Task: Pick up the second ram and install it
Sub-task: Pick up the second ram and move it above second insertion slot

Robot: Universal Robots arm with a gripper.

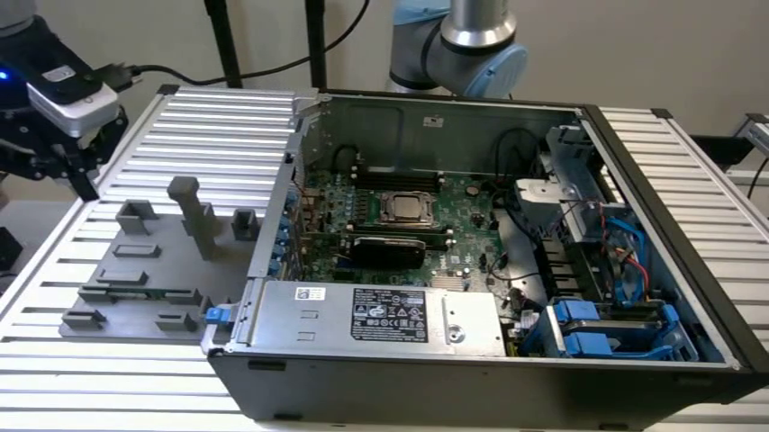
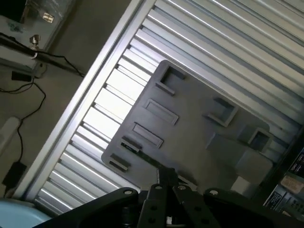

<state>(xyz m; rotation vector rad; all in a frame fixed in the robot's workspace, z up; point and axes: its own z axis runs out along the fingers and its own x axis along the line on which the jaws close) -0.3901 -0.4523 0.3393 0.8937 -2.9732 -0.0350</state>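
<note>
The tool (image 1: 77, 173) hangs in the air above the fixture plate at the left of the slatted counter (image 1: 216, 112) as the exterior view shows it, with the white camera box (image 1: 70, 94) on the wrist just above it. In the wrist view the tool (image 2: 166, 175) shows its two fingers (image 2: 163, 176) drawn together into one dark tip, with nothing clamped between them. The second ram (image 1: 147, 294) lies flat on the grey fixture plate (image 1: 144, 270), which rests on the counter at the exterior view's left of the open computer case (image 1: 481, 378). The green stick sits along the plate's near edge, held between two low grey blocks, and it runs parallel to that edge. The tool is well above it: it hangs in the air over the plate while the ram is down near the plate's front. In the wrist view the second ram (image 2: 145, 157) shows as a thin dark strip crossing the fixture plate (image 2: 199, 137) just ahead of the fingertips, and the tool is clear of the plate. Inside the case the motherboard (image 1: 463, 229) lies flat with the CPU socket (image 1: 409, 209) near its middle and long black slots (image 1: 384, 171) just beyond the socket.
</note>
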